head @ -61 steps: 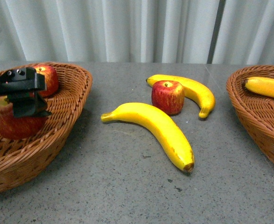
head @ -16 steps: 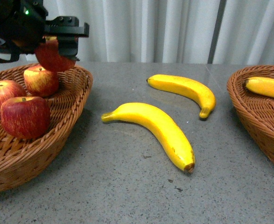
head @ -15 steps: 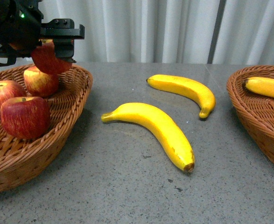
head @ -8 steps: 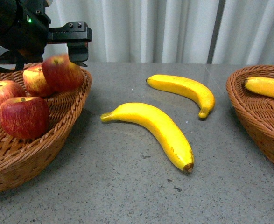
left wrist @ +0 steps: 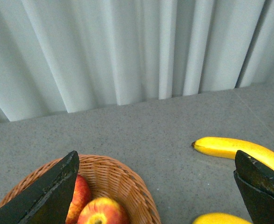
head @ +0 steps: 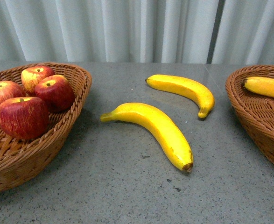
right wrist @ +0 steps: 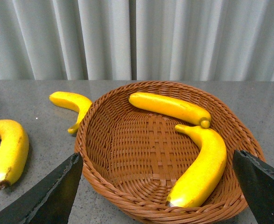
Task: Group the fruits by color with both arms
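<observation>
Nearest the robot, the near banana [head: 153, 130] lies loose on the speckled grey worktop [head: 104, 186]. It is long, smooth and curved, with its brown tip toward the camera. It looks light and rigid, and its glossy skin could slide between hard fingers. I judge the best hold is across the thick middle, square to the curve, so it neither pivots nor tips.

To its left, the left basket [head: 34, 161] of coarse brown wicker holds 4 apples [head: 24, 117]. They are round, shiny and red streaked with yellow, and they sit touching one another. On the other side, the right basket [head: 249, 116] holds 2 bananas [right wrist: 202, 163] of the same waxy yellow.

Farther back lies the far banana [head: 186, 91], apart from the first, its tip curling toward the camera. A mid-length grip would suit it too.

The left pincer [left wrist: 156, 161] is spread wide and empty near the left basket. The right pincer [right wrist: 158, 158] is likewise wide and empty, facing the right basket. Behind everything hangs a pale pleated curtain [head: 127, 28].
</observation>
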{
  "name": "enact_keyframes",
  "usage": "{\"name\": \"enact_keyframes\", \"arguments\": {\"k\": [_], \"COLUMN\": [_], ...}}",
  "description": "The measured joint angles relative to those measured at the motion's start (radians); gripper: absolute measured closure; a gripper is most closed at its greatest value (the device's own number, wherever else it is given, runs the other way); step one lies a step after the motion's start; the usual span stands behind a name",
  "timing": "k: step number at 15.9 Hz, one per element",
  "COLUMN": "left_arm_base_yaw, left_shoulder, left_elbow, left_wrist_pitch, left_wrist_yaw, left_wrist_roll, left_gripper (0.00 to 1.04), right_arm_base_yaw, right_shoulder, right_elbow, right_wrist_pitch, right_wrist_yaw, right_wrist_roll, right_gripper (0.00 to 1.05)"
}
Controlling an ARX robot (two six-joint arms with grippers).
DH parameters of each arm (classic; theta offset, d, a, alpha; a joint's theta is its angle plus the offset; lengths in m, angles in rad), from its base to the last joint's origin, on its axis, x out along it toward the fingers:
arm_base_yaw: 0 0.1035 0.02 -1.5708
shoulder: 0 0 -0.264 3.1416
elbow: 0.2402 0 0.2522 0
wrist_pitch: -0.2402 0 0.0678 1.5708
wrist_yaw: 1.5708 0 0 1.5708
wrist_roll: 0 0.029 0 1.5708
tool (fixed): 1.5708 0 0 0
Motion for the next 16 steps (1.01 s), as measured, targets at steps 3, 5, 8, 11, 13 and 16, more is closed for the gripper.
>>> {"name": "enact_keyframes", "arguments": {"k": [3, 5, 8, 11, 13, 16], "left_arm_base_yaw": [-0.010, 0.072, 0.198, 0.218, 0.291, 0.319], "left_shoulder": [-0.269, -0.476, -0.679, -0.746, -0.801, -0.858], "left_elbow": [-0.214, -0.437, -0.682, -0.779, -0.829, -0.876], "left_wrist_pitch": [0.142, 0.178, 0.201, 0.219, 0.222, 0.213], "left_wrist_yaw": [-0.125, -0.090, 0.005, 0.060, 0.128, 0.150], "left_wrist_roll": [0.023, -0.016, -0.035, -0.035, -0.038, -0.039], "left_gripper": [0.17, 0.38, 0.67, 0.96, 1.03, 1.03], "right_arm_base_yaw": [0.000, 0.000, 0.000, 0.000, 0.000, 0.000], "right_shoulder": [0.000, 0.000, 0.000, 0.000, 0.000, 0.000], "right_elbow": [0.000, 0.000, 0.000, 0.000, 0.000, 0.000], "right_wrist_pitch": [0.000, 0.000, 0.000, 0.000, 0.000, 0.000], "right_wrist_yaw": [0.000, 0.000, 0.000, 0.000, 0.000, 0.000], "right_wrist_roll": [0.000, 0.000, 0.000, 0.000, 0.000, 0.000], "right_gripper": [0.07, 0.07, 0.07, 0.07, 0.07, 0.07]}}
